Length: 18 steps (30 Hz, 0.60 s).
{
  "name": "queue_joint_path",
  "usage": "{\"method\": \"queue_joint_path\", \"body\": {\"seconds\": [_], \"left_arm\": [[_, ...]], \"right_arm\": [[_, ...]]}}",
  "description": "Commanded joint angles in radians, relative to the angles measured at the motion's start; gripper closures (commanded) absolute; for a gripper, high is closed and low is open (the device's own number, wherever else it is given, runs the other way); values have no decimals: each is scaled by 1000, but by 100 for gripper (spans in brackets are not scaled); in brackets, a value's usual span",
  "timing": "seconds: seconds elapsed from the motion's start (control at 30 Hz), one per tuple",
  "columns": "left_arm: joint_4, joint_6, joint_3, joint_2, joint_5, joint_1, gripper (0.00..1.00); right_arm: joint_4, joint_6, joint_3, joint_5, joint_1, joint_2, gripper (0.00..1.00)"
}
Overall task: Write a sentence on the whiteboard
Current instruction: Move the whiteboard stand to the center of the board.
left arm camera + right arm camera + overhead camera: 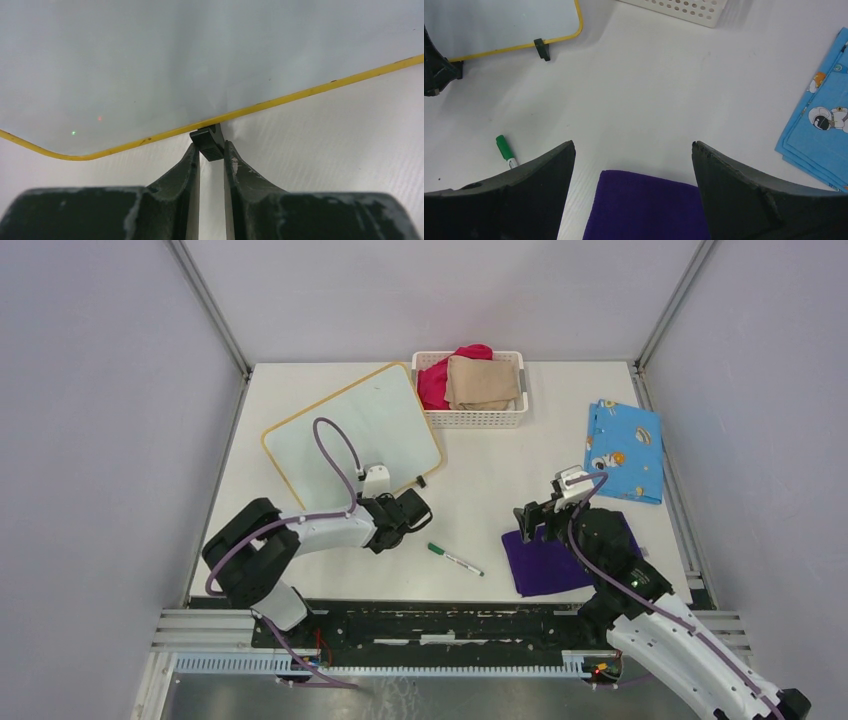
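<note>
Pinches, with the left gripper drawn narrow, one black foot at the yellow-framed edge of the whiteboard, with fingertips pressed to either side of it by the look of things. Holds nothing in the right gripper, spread wide and hanging above the far edge of a purple cloth.

Outward from the pinch: finds the board on the far left part of the table, turned at an angle, with a second foot free farther along the same edge. Cannot tell whether lying flat or tipped up. Shows no green writing anywhere on the white face, so judged as barely begun. Leaves the marker untouched on the bare table between the two arms, green cap apparently on.

Handling, as a judgement: likely light, stiff and thin, with a slick face. Apt to pivot or skate across the table if pushed from one foot alone. Better taken by a foot or the frame edge than by the face, and pinned firmly during writing. As for the marker: slim, round, prone to rolling. Best gripped across the barrel, well back from the capped end.

Farther out: a white basket of folded cloths just beyond the board, and a blue printed cloth at the far right.
</note>
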Motion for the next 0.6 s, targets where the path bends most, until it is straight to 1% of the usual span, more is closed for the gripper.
{"method": "queue_joint_path", "body": {"seconds": [0.0,0.17,0.27,0.33,0.47,0.53,0.57], "left_arm": [[137,73,12,-23,93,-40,82],[96,76,-5,-129,105,-47,38],[50,69,-8,-210,100,-54,21],[12,61,-5,-268,101,-60,15],[-73,66,22,-407,101,-101,9],[-58,146,40,-493,149,-113,8],[-35,216,52,-527,185,-113,8]], "right_arm": [[34,16,5,-8,3,15,8],[63,22,16,-33,3,55,8],[73,23,27,-47,2,74,8],[81,24,31,-55,3,85,8],[118,30,32,-97,4,124,9],[154,36,36,-124,3,156,10],[170,41,39,-136,3,178,10]]}}
